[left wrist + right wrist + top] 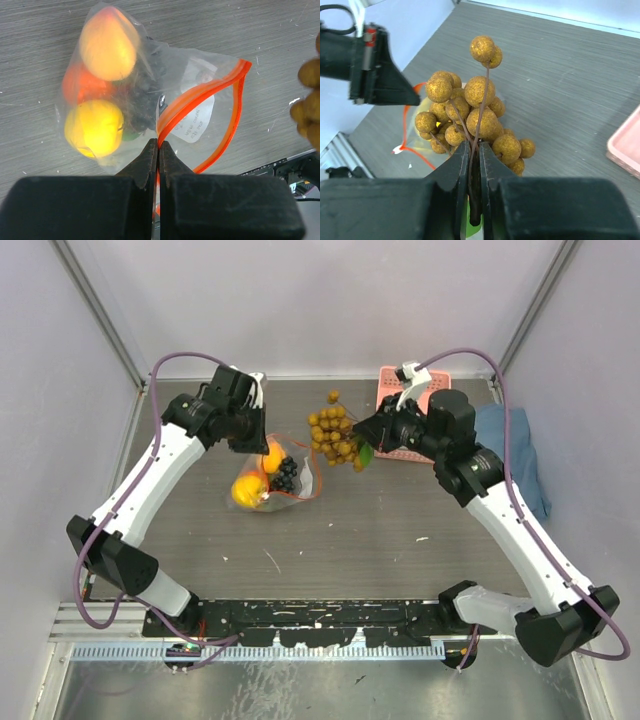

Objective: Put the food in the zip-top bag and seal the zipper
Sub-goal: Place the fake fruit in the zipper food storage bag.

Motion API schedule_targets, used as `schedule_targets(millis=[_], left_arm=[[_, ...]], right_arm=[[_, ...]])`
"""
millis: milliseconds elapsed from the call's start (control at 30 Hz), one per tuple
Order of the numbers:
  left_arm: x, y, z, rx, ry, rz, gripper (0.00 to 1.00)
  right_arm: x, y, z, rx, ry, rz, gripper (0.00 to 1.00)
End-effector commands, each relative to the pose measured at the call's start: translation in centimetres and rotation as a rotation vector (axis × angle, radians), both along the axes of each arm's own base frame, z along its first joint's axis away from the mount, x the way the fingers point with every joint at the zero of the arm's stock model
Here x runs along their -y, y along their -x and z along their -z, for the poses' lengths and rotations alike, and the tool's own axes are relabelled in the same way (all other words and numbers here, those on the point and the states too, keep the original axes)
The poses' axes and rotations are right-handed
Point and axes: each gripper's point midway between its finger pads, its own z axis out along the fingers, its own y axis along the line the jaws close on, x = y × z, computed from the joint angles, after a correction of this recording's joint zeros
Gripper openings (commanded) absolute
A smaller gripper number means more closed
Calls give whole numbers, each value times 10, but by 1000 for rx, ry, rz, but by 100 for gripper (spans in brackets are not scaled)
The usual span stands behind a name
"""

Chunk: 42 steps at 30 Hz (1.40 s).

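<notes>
Two arms work over a grey wood-grain tabletop [400, 540] boxed in by pale lilac walls, with a pink basket [388, 390] and a blue cloth [515, 455] far right. The left fingers [147, 160] are clenched on the zipper [200, 95] of the bag [210, 75], which rests left of centre with yellow and orange fruit [95, 127] inside. The left wrist view shows its white label [192, 125]. The right fingers [455, 165] grasp the grape bunch [470, 115] by its stem — near the bag's mouth.

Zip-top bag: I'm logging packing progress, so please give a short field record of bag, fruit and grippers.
Bag: clear crinkly plastic zip-top bag, mouth open
Zipper: orange-red strip, unsealed, pinched by left gripper
Inside bag: yellow round fruit, orange round fruit, dark berries
Outside bag: brownish grape bunch, stem held by right gripper
</notes>
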Motion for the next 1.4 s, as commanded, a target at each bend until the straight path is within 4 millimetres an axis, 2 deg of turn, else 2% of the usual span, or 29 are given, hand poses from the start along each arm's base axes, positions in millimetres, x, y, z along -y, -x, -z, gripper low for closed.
schedule_targets(millis=[0,267,533,667,933,1367], left_arm=[[2,-3,-17,73,41,18,0],[4,-2,-9,54,41,26,0],[8,1,-15,75,54,55,0],[11,5,-17,86,60,77,0],[19,18,-17,102,64,135,0],[36,36,-15,112,54,210,0]], right_arm=[[-23,24,-27,64,-101,-118,1],[-63,49,-4,-39,-113,-297,1],[-91,53,31,-172,-74,-367,1],[-94,46,50,-232,-49,-345,1],[-101,28,73,-317,-28,-285,1],[-111,-4,68,-347,-133,-157,1]])
